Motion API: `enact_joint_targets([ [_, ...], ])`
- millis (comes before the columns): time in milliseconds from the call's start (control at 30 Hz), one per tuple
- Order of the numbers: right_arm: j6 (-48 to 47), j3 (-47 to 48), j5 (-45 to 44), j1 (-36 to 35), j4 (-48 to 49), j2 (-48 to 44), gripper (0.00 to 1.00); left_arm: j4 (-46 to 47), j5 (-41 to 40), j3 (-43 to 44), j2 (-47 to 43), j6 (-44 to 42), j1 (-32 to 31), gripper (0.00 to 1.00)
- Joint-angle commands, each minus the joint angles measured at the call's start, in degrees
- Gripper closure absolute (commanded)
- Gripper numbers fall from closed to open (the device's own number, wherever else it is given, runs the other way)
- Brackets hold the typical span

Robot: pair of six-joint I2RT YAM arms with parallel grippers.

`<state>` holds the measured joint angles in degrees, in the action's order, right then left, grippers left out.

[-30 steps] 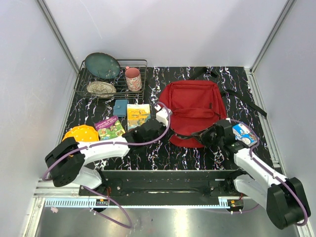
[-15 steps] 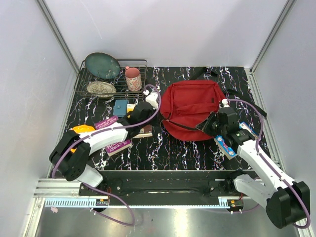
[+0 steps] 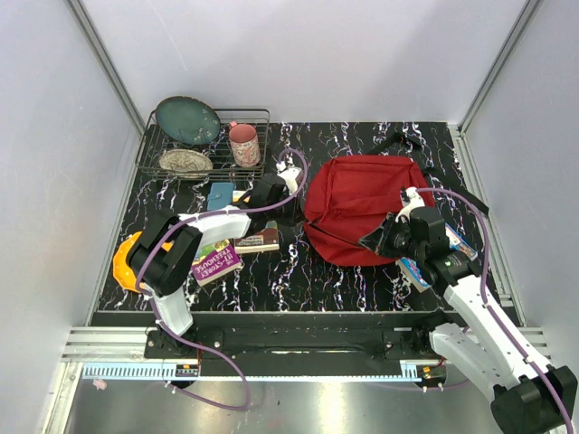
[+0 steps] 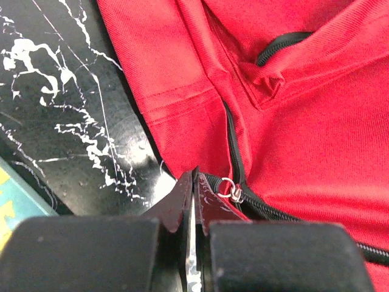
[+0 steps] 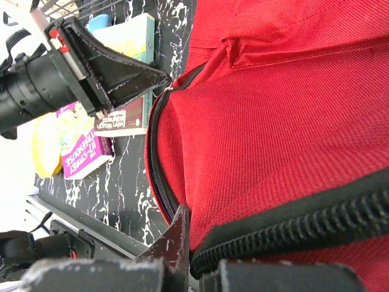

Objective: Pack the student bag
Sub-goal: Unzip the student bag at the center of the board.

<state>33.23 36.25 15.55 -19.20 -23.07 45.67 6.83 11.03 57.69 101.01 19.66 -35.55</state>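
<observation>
The student bag [image 3: 366, 206] is a red backpack lying flat at the middle right of the table, with a black zipper [image 4: 234, 155] along its edge. My left gripper [image 3: 298, 197] is at the bag's left edge. Its jaws [image 4: 194, 179] are shut, tips right beside the metal zipper pull ring [image 4: 228, 188], and nothing shows between them. My right gripper [image 3: 371, 241] is at the bag's near edge, shut [image 5: 193, 243] on the red fabric and black zipper trim. The left gripper [image 5: 159, 76] also shows in the right wrist view, touching the bag's zipper line.
Books [image 3: 258, 240] and a purple book [image 3: 215, 262] lie left of the bag, beside an orange-yellow thing [image 3: 125, 258] and a blue box [image 3: 220, 194]. A wire rack [image 3: 149, 145] at back left holds a plate, bowl and pink cup [image 3: 243, 145]. A blue-white carton [image 3: 414, 269] lies under the right arm.
The left arm's elbow has swung in to the right. The bag has shifted to the right with the right gripper holding it. The books lie in new places.
</observation>
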Motion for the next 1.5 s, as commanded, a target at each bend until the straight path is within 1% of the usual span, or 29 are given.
enact_joint_targets([
  [0,-3.9,-0.6,3.3,0.4,0.2,-3.4,1.0,-3.4,-4.2,5.2,4.0,-3.1,2.2,1.0],
  [100,-4.2,-1.0,4.0,0.4,0.5,-3.3,1.0,-6.6,-5.8,8.3,6.9,-4.5,2.2,1.0],
  [367,-6.0,0.5,7.4,0.3,0.8,-1.9,1.0,-5.8,-14.5,8.0,7.4,-7.3,2.2,1.0],
  [500,-5.8,0.9,11.5,0.3,-0.1,-1.1,1.0,-6.7,-14.9,10.6,9.3,-7.7,2.4,1.0],
  [600,-5.3,1.3,12.4,0.3,-0.3,-1.3,1.0,-6.3,-14.2,11.4,9.9,-7.0,2.4,1.0],
  [733,-5.2,1.7,10.7,0.3,-1.0,-0.5,1.0,-6.5,-14.0,11.4,8.8,-6.2,2.5,1.0],
  [767,-5.0,1.8,9.1,0.3,-1.0,0.5,1.0,-6.0,-13.2,10.3,7.7,-6.0,2.4,1.0],
  [800,-4.8,1.6,8.5,0.4,-0.8,1.2,1.0,-5.7,-12.5,9.8,4.8,-5.6,2.5,0.98],
  [833,-3.7,1.7,8.1,0.3,0.5,2.0,1.0,-5.5,-11.4,9.2,3.1,-5.3,2.5,0.92],
  [867,-2.9,1.6,7.7,0.4,1.6,4.1,1.0,-5.2,-11.4,8.2,1.1,-5.1,2.5,0.61],
  [900,-2.1,1.5,8.6,0.4,3.1,5.4,1.0,-5.5,-10.1,8.1,-2.9,-5.0,2.5,0.5],
  [933,-0.6,1.5,9.3,0.4,6.5,6.6,1.0,-5.9,-9.5,8.0,-4.9,-4.9,2.5,0.35],
  [967,0.4,1.5,11.1,0.3,8.4,9.4,1.0,-6.6,-9.4,8.4,-7.1,-4.9,2.5,0.22],
  [1000,1.3,1.9,11.9,0.4,10.0,11.0,1.0,-8.2,-9.3,8.8,-10.9,-4.5,2.5,0.06],
  [1033,2.5,2.4,12.9,0.4,12.1,12.6,1.0,-9.1,-9.2,9.5,-12.6,-4.4,2.5,0.01],
  [1067,2.9,3.0,14.2,0.4,13.1,15.7,1.0,-10.9,-8.8,10.7,-14.2,-4.1,2.5,0.01],
  [1100,3.6,4.3,14.2,0.4,13.8,17.3,0.95,-12.2,-7.9,11.4,-16.4,-2.7,2.6,0.01],
  [1133,3.6,5.5,14.2,0.4,13.4,19.2,0.84,-14.1,-7.8,13.9,-17.2,-1.8,2.5,0.01],
  [1167,3.2,7.1,15.8,0.3,12.2,23.8,0.84,-18.2,-7.7,15.5,-17.6,-0.9,2.5,0.01],
  [1200,2.7,10.0,17.0,0.4,10.9,26.2,0.81,-19.7,-7.3,16.7,-18.0,1.1,2.5,0.01],
  [1233,3.1,10.9,17.8,0.3,9.2,28.3,0.78,-20.7,-5.8,18.2,-18.1,2.0,2.5,0.01],
  [1267,3.5,11.4,21.4,0.3,9.4,32.1,0.8,-22.5,-4.9,18.7,-18.3,3.2,2.5,0.01],
  [1333,4.6,13.1,25.4,-0.3,9.9,34.6,0.84,-25.1,-3.0,20.4,-18.7,5.5,2.5,0.01],
  [1367,4.9,13.8,22.4,-0.8,8.2,34.7,0.91,-28.3,-2.9,21.0,-19.1,5.7,2.4,0.01],
  [1433,1.1,17.3,16.7,-2.8,1.8,33.8,0.92,-30.6,-3.9,20.4,-20.8,5.7,2.4,0.01],
  [1467,0.1,17.8,14.6,-2.9,0.7,33.7,0.96,-32.0,-4.2,19.7,-21.6,5.5,2.5,0.01],
])
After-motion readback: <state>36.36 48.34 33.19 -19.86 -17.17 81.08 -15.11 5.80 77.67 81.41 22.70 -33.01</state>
